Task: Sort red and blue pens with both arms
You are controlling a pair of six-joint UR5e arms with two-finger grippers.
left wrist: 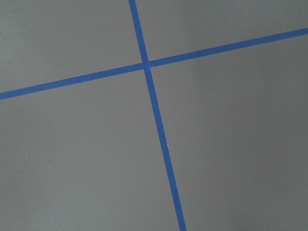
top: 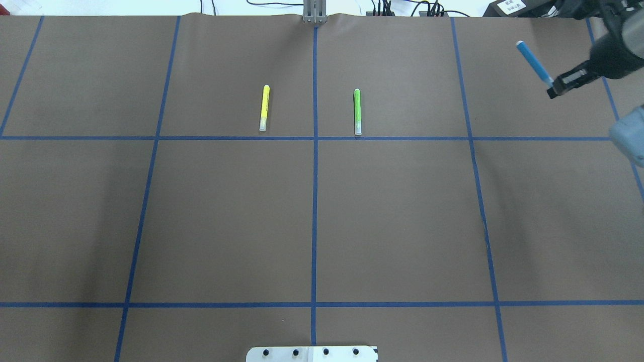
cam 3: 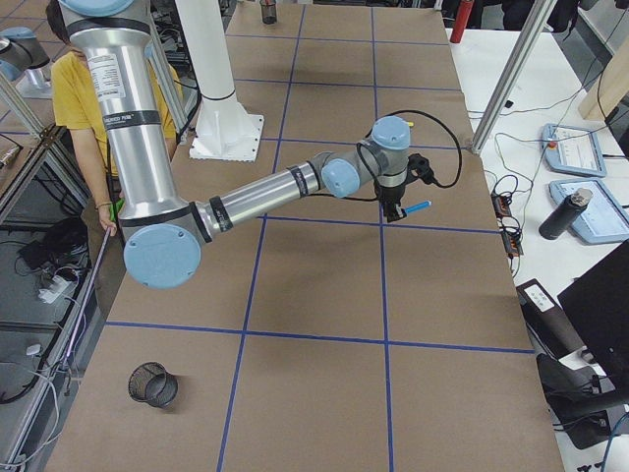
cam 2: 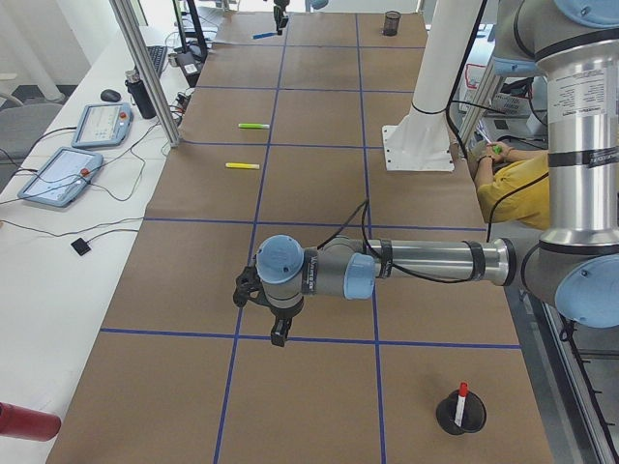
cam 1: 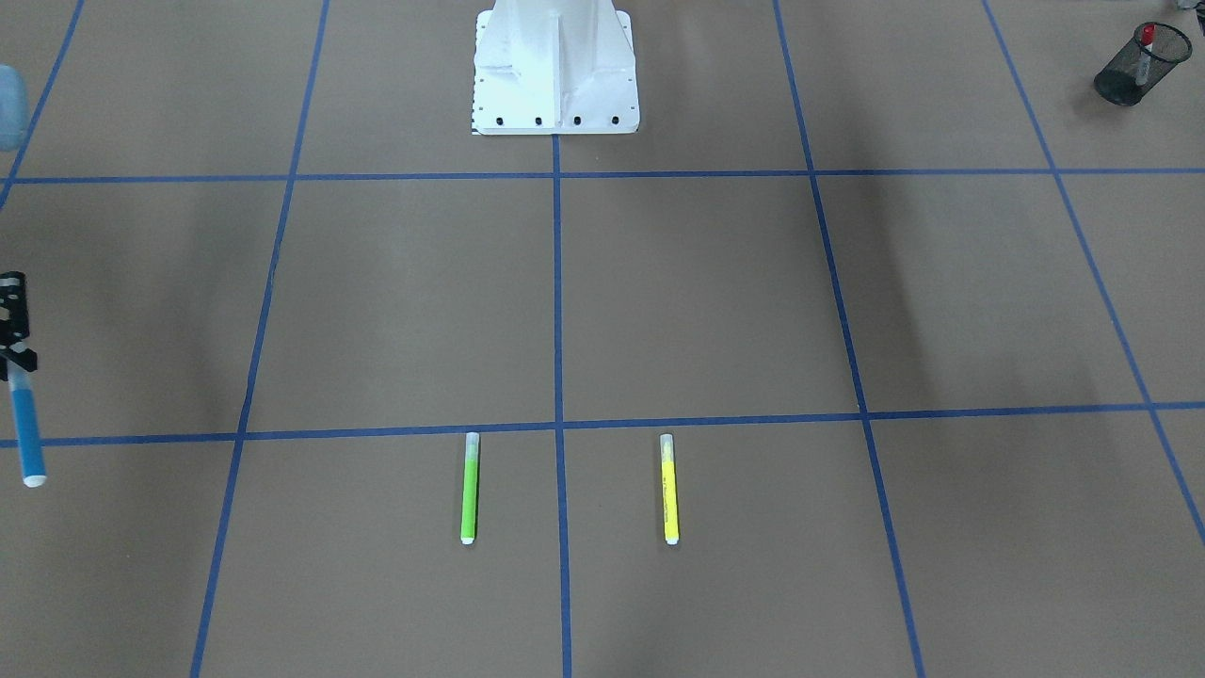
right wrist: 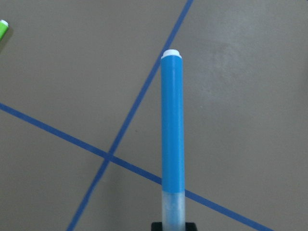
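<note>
My right gripper [top: 552, 89] is shut on the clear-cap end of the blue pen [top: 534, 62], held above the table at its far right. In the front-facing view the blue pen [cam 1: 27, 435] hangs at the left edge. The right wrist view shows its blue barrel [right wrist: 172, 130] pointing away, white end far. The red pen [cam 1: 1147, 40] stands in a black mesh cup [cam 1: 1134, 71] on my left side. My left gripper [cam 2: 278, 336] hovers over the table near that cup [cam 2: 458, 414]; I cannot tell whether it is open or shut.
A green marker [top: 357, 111] and a yellow marker [top: 264, 107] lie side by side in the far middle squares. A second mesh cup [cam 3: 152, 384] stands upright near the right end. The white robot base [cam 1: 555, 80] stands mid-table. A person in yellow [cam 2: 513, 184] sits behind it.
</note>
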